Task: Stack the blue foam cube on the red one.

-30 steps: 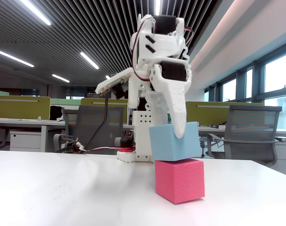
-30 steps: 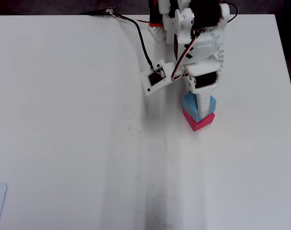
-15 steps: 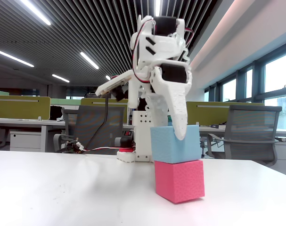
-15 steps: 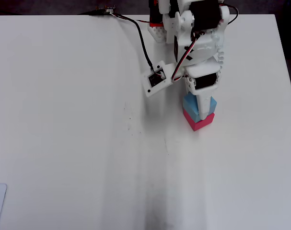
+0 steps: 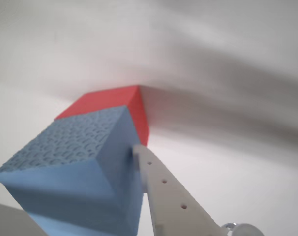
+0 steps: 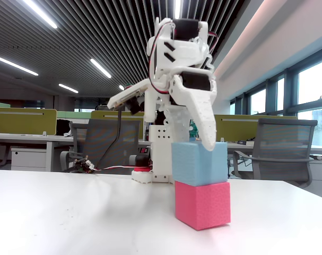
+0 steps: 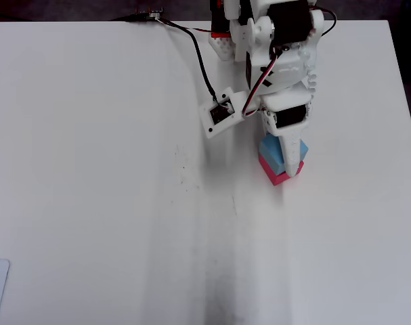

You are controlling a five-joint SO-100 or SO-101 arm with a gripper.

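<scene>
While stacked, blue foam cube (image 6: 198,162) overhangs red one (image 6: 203,204).

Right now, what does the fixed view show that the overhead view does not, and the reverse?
Only the fixed view shows the stack from the side: the blue foam cube sits on the red one, slightly offset. Only the overhead view shows the table from above. Both show the gripper at the blue cube, with one finger over its top.

Desk (image 7: 90,169): white, matte, faintly scuffed near its middle.
Red one (image 6: 202,205): rests directly on the desk, below the fingers (image 6: 207,139).
Arm base (image 6: 162,156): stands behind the fingers.
</scene>
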